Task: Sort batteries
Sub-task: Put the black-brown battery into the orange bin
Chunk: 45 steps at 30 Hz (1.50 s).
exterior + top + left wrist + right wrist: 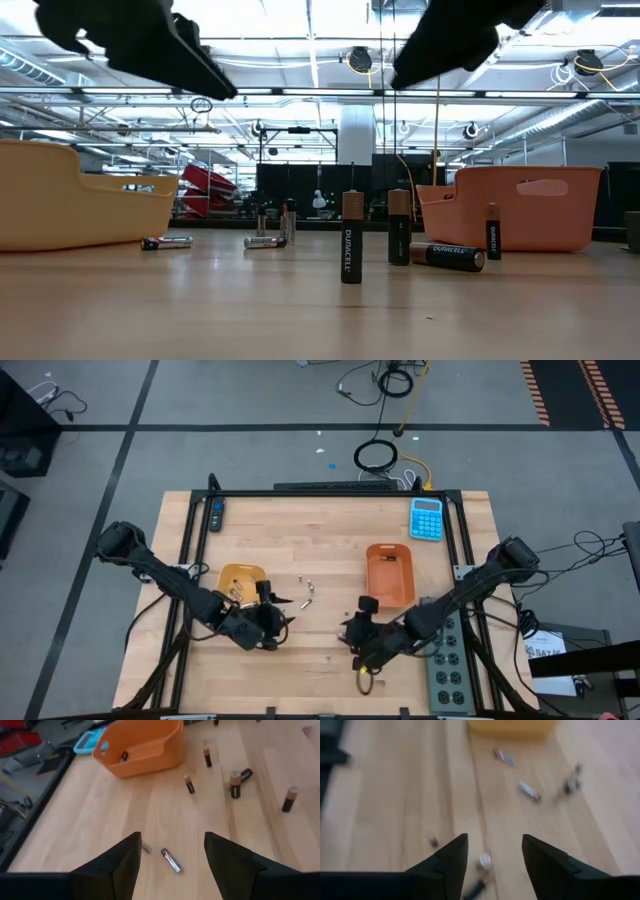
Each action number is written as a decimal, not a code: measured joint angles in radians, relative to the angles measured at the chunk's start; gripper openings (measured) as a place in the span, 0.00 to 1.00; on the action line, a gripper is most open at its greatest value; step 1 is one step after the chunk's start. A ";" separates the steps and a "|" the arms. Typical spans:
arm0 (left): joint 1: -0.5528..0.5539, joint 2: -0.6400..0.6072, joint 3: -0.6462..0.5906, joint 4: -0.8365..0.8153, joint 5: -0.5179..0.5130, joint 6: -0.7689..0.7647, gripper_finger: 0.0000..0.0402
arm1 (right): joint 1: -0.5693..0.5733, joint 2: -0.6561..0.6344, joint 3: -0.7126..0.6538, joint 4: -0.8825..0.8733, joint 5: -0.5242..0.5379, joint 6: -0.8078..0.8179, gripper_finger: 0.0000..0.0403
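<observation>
Several small batteries are scattered on the wooden table between a yellow tray (240,578) and an orange tray (390,572). Some stand upright (351,238), others lie flat (447,256). One battery (124,756) rests inside the orange tray. My left gripper (172,840) hovers open just right of the yellow tray, above a lying battery (170,860). My right gripper (495,840) hangs open left of the orange tray's near end, above a battery (484,861) on the table. Neither gripper has anything between its fingers.
A blue calculator (426,518) lies at the far right. A grey power strip (450,670) runs along the near right edge. Black frame rails (190,550) border the table's left, right and far sides. Bare wood (310,530) lies toward the far edge.
</observation>
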 joint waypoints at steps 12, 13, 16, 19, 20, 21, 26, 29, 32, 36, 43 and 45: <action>0.085 -0.181 -0.014 0.318 0.003 0.408 0.57 | -0.018 0.129 0.239 -0.293 -0.264 0.125 0.49; 0.110 -0.211 -0.020 0.320 0.036 0.409 0.57 | -0.024 0.133 0.239 -0.300 -0.263 0.127 0.49; 0.187 -0.292 -0.068 0.374 0.182 0.395 0.57 | -0.042 0.154 0.239 -0.309 -0.259 0.115 0.49; 0.242 -0.350 -0.131 0.427 0.254 0.357 0.57 | -0.062 0.190 0.239 -0.307 -0.238 0.095 0.49; 0.254 -0.363 -0.154 0.446 0.263 0.345 0.57 | -0.068 0.203 0.239 -0.310 -0.235 0.085 0.49; 0.266 -0.376 -0.177 0.448 0.271 0.335 0.57 | -0.075 0.218 0.239 -0.313 -0.236 0.070 0.49; 0.295 -0.422 -0.264 0.514 0.295 0.326 0.57 | -0.098 0.233 0.239 -0.303 -0.248 0.019 0.49; 0.321 -0.452 -0.290 0.542 0.303 0.349 0.57 | -0.114 0.233 0.239 -0.279 -0.281 0.001 0.49; 0.342 -0.496 -0.290 0.539 0.346 0.347 0.57 | -0.125 0.233 0.239 -0.277 -0.290 -0.006 0.49; 0.360 -0.539 -0.290 0.470 0.405 0.354 0.57 | -0.135 0.239 0.239 -0.275 -0.291 -0.021 0.49; 0.405 -0.564 -0.290 0.402 0.464 0.353 0.57 | -0.142 0.278 0.239 -0.270 -0.295 -0.038 0.49; 0.409 -0.564 -0.290 0.400 0.485 0.353 0.57 | -0.142 0.279 0.239 -0.268 -0.295 -0.039 0.49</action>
